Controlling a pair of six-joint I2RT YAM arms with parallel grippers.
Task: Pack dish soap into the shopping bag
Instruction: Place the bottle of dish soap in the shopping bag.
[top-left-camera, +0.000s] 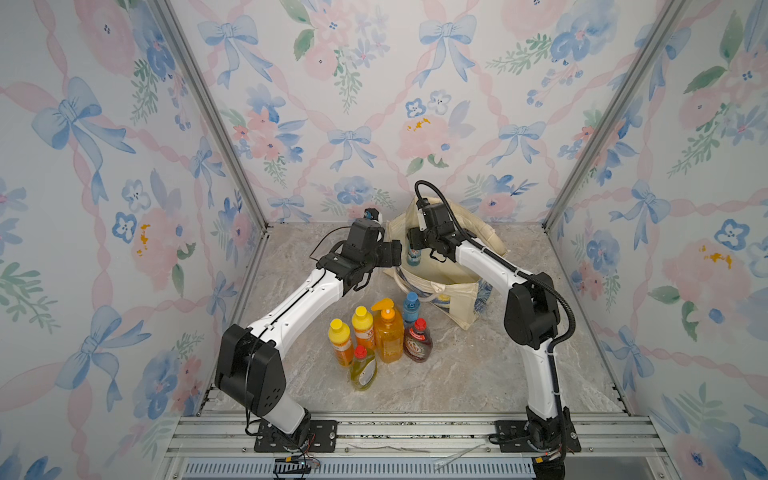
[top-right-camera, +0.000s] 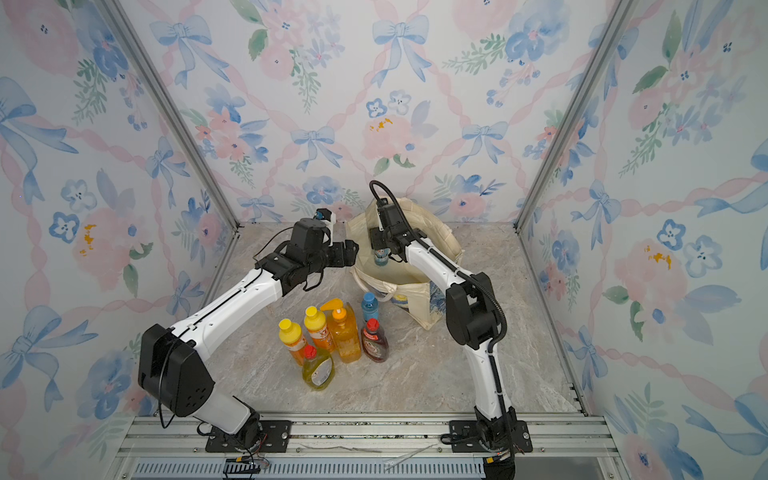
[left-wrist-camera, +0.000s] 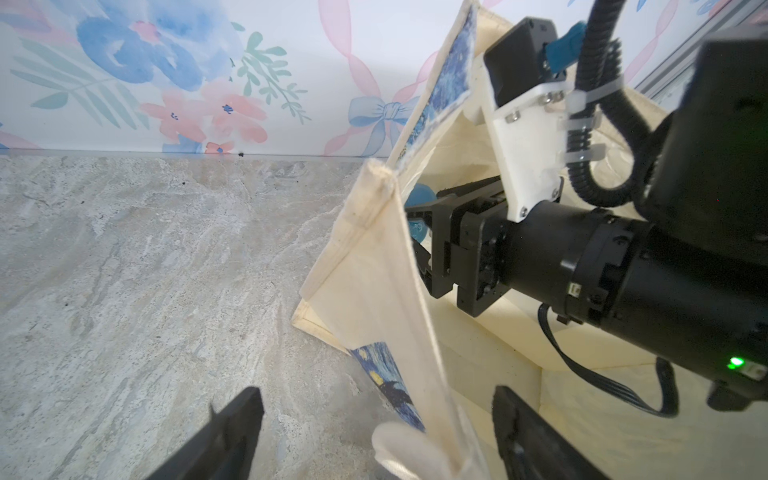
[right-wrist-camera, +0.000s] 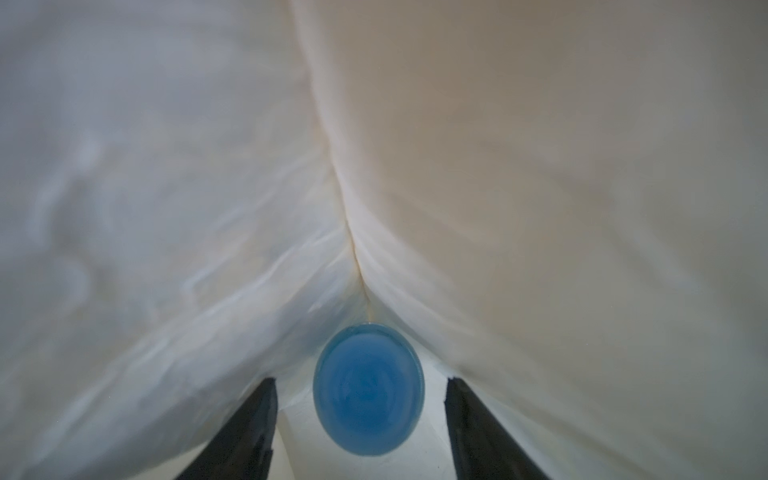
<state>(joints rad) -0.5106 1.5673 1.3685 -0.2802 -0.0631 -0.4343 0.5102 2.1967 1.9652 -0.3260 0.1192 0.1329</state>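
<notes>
Standing at the back of the table (top-left-camera: 457, 374), the shopping bag (top-left-camera: 455, 309) gapes open. The right gripper (right-wrist-camera: 360, 380) is inside it, jaws apart and clear of the blue-capped bottle (right-wrist-camera: 368, 399) between them. The left gripper (left-wrist-camera: 376, 392), jaws spread, straddles the bag's rim.

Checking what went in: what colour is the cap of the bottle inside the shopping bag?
Blue; the cap shows best in the right wrist view.

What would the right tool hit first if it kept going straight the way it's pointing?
Probably the blue-capped bottle standing in the shopping bag: its cap sits between the right tool's open fingers. Depth is unclear.
</notes>
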